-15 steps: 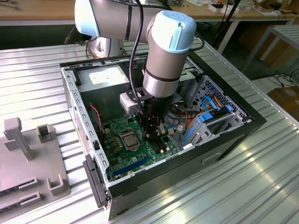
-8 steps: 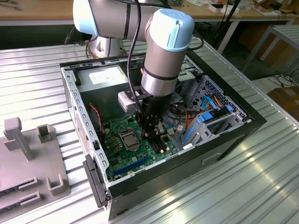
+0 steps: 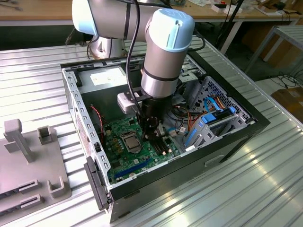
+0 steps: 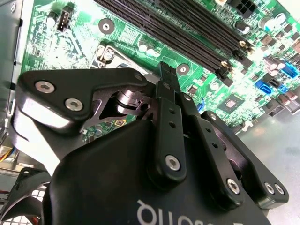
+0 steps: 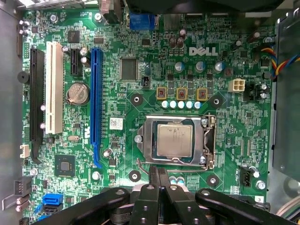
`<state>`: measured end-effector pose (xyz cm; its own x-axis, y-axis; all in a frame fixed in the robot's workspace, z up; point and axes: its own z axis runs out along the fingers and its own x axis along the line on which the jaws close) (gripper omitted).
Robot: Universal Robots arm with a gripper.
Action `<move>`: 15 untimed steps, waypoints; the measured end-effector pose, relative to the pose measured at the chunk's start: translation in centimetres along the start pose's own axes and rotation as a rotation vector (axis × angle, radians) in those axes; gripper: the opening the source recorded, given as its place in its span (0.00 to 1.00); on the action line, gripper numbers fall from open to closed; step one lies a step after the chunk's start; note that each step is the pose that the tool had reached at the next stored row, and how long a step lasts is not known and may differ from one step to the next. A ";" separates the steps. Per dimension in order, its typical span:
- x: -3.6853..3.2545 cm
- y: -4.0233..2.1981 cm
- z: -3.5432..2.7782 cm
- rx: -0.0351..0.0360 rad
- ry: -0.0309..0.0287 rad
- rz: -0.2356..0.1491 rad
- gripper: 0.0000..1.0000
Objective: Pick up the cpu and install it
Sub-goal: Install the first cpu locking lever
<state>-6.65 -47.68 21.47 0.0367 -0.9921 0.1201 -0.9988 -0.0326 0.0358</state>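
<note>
Pressed together and holding nothing, the end effector (image 5: 158,174) hangs above the green motherboard (image 5: 140,89) inside the open computer case (image 3: 227,142), its fingertips just beside the socket frame (image 5: 208,140). Seated flat in that socket lies the cpu (image 5: 174,139), silver-grey top showing. Beside the case in the exterior view, a grey fixture (image 3: 28,161) stands on the ribbed metal table (image 3: 246,189).
</note>
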 end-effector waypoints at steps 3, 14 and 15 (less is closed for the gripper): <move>0.01 0.16 0.00 0.0004 0.0002 -0.002 0.11; 0.44 0.23 0.07 0.0022 0.0007 -0.017 0.11; 0.44 0.22 0.08 0.0025 0.0008 -0.019 0.11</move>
<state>-6.86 -48.13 21.45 0.0559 -0.9912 0.1202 -0.9980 -0.0520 0.0356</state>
